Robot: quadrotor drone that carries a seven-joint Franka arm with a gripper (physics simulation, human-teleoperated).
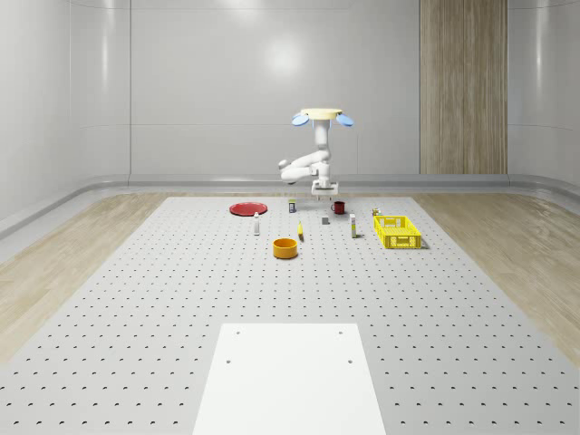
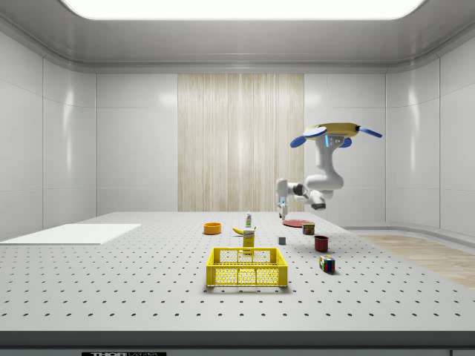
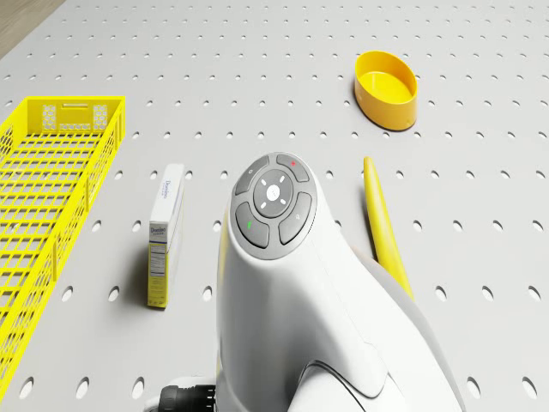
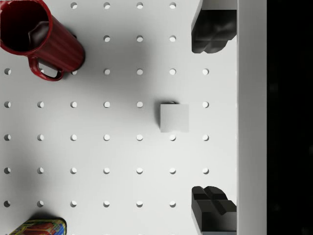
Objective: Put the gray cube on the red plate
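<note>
The gray cube (image 4: 174,117) sits on the perforated table, small and pale, and it also shows as a gray cube (image 1: 323,219) in front of the arm. My gripper (image 4: 212,120) hangs open above it, the cube lying below and slightly off the line between the two dark fingertips (image 4: 212,32). The drone (image 1: 322,116) hovers over the far part of the table, with the gripper (image 1: 324,192) pointing down. The red plate (image 1: 246,209) lies flat toward the whole-scene view's left of the cube. From the side, the gripper (image 2: 281,211) is well above the cube (image 2: 282,240).
A red mug (image 4: 34,36) stands close to the cube, and a colourful cube (image 4: 39,227) lies nearby. An orange bowl (image 1: 285,247), a banana (image 3: 382,223), a small box (image 3: 165,232), a bottle and a yellow crate (image 1: 396,232) lie in front. A white panel (image 1: 288,376) covers the near table.
</note>
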